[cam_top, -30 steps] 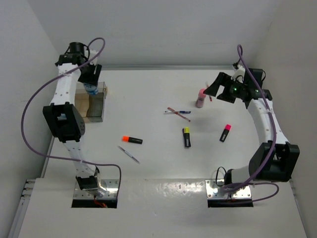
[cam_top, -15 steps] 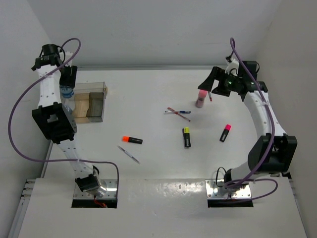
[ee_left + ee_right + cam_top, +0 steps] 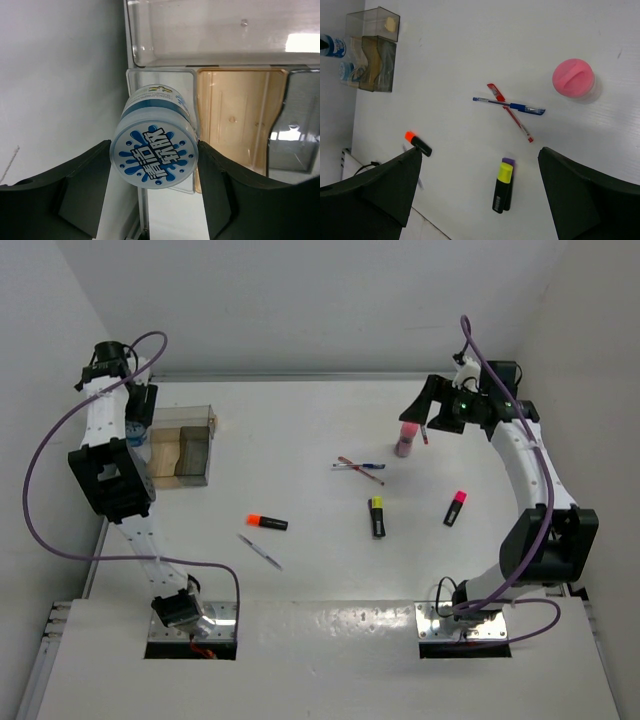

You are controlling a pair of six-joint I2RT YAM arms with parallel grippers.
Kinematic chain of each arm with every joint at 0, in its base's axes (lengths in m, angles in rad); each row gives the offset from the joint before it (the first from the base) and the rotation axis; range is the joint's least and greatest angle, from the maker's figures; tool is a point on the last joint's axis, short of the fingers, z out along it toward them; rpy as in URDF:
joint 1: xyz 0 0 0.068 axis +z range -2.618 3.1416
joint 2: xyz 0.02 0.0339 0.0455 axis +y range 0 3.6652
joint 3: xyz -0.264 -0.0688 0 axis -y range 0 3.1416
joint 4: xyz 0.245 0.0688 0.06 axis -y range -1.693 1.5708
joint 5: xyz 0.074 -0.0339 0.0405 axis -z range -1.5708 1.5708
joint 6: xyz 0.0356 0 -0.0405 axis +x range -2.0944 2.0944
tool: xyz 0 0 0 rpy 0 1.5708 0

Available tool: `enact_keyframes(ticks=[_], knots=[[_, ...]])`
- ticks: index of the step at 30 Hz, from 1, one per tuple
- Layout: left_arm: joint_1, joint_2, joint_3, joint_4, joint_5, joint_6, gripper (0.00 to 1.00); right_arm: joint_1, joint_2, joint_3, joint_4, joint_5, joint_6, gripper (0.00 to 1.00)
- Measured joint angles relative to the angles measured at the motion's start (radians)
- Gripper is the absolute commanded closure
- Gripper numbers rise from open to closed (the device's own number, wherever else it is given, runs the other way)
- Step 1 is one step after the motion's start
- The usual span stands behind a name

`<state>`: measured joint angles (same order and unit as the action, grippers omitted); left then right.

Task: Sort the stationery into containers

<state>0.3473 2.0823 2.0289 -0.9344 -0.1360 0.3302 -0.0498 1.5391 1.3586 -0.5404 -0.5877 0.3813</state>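
Highlighters (image 3: 377,517) and pens (image 3: 358,467) lie loose on the table (image 3: 300,420). At 1 o'clock my right fingers (image 3: 375,190) hang spread, empty, near the pink bottle (image 3: 405,438). At 10 o'clock my left fingers (image 3: 80,190) grip the blue-speckled jar (image 3: 154,156) at the 9 o'clock edge of the organiser box (image 3: 190,455).

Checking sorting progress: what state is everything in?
left gripper: shut on jar
jar: lid on, gripped
right gripper: open, empty
pink bottle: upright, capped
yellow highlighter: capped, lying flat
orange highlighter: capped, lying flat
pink highlighter: capped, lying flat
blue pen: crossed with red pen
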Motion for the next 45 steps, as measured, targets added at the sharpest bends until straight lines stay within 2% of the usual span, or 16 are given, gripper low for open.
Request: enact_keyframes(ticks=[24,26,27,28,30,31,33,35,36,38,45], knots=[[0.009,0.097,-0.032,0.097,-0.002,-0.018,0.75,0.000,0.000,0.005,-0.016,0.000,-0.039,0.02],[0.013,0.097,-0.032,0.101,0.005,-0.023,0.72,0.000,0.000,0.005,-0.016,0.000,-0.042,0.02],[0.013,0.097,-0.032,0.101,0.009,-0.026,0.68,0.000,0.000,0.005,-0.016,0.000,-0.042,0.02],[0.013,0.097,-0.032,0.102,0.013,-0.028,0.57,0.000,0.000,0.005,-0.016,0.000,-0.043,0.02],[0.014,0.097,-0.032,0.102,0.018,-0.035,0.44,0.000,0.000,0.005,-0.016,0.000,-0.045,0.02],[0.015,0.097,-0.032,0.102,0.019,-0.038,0.35,0.000,0.000,0.005,-0.016,0.000,-0.046,0.02],[0.016,0.097,-0.032,0.102,0.019,-0.046,0.24,0.000,0.000,0.005,-0.016,0.000,-0.049,0.02],[0.016,0.097,-0.031,0.105,0.022,-0.055,0.19,0.000,0.000,0.005,-0.017,0.000,-0.050,0.02],[0.016,0.097,-0.029,0.105,0.026,-0.059,0.05,0.000,0.000,0.005,-0.018,0.000,-0.050,0.02],[0.016,0.097,-0.014,0.101,0.037,-0.068,0.00,0.000,0.000,0.005,-0.021,0.000,-0.055,0.02],[0.011,0.061,0.081,0.095,0.138,-0.068,0.02,0.000,-0.003,0.000,-0.034,0.001,-0.082,0.03]])
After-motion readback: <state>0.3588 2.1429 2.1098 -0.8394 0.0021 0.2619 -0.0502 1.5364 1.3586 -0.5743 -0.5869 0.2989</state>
